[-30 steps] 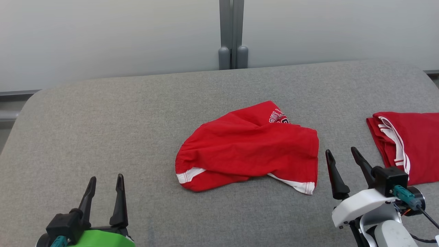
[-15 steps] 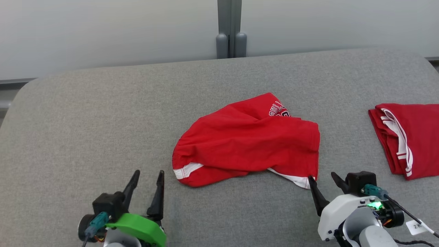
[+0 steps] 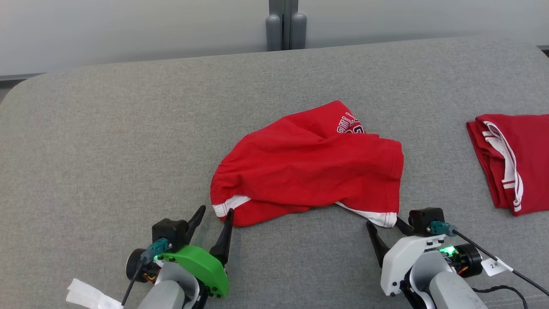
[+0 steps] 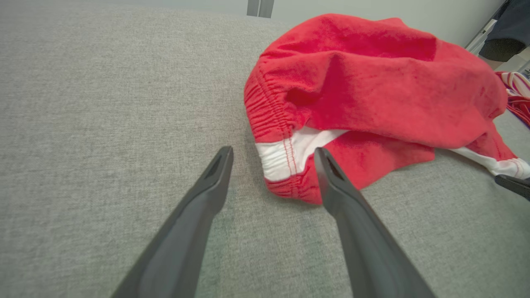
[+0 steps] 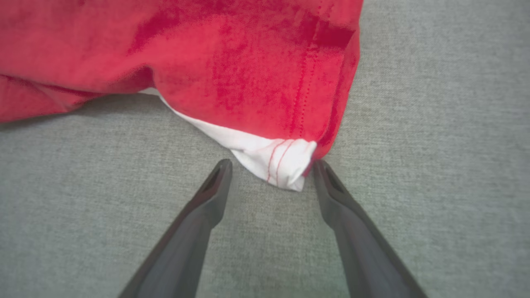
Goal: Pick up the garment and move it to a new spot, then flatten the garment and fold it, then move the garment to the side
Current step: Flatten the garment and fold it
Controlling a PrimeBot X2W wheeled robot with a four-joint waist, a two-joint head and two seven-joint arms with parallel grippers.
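The red garment (image 3: 313,171) sits crumpled in the middle of the grey surface (image 3: 107,141), well apart from the folded red piece (image 3: 514,159) off to the right. Both hands are spread wide and hold nothing.

The left hand (image 3: 216,210) straddles the white patch (image 4: 281,155) at the elastic waistband end. One finger looks to be touching the cloth, though it's hard to say for sure. The right hand (image 3: 383,222) brackets the white hem corner (image 5: 285,165), with a tip just beside it on each side.

So this looks like the pick-up, lined up but not yet pinched. To do it well, the robot probably wants to slide both hands a bit deeper first, since grabbing only the very tip of the trim could slip. Then it should close both together and lift evenly, with the hands apart so the cloth hangs stretched. It should also stay low without digging into the padding.
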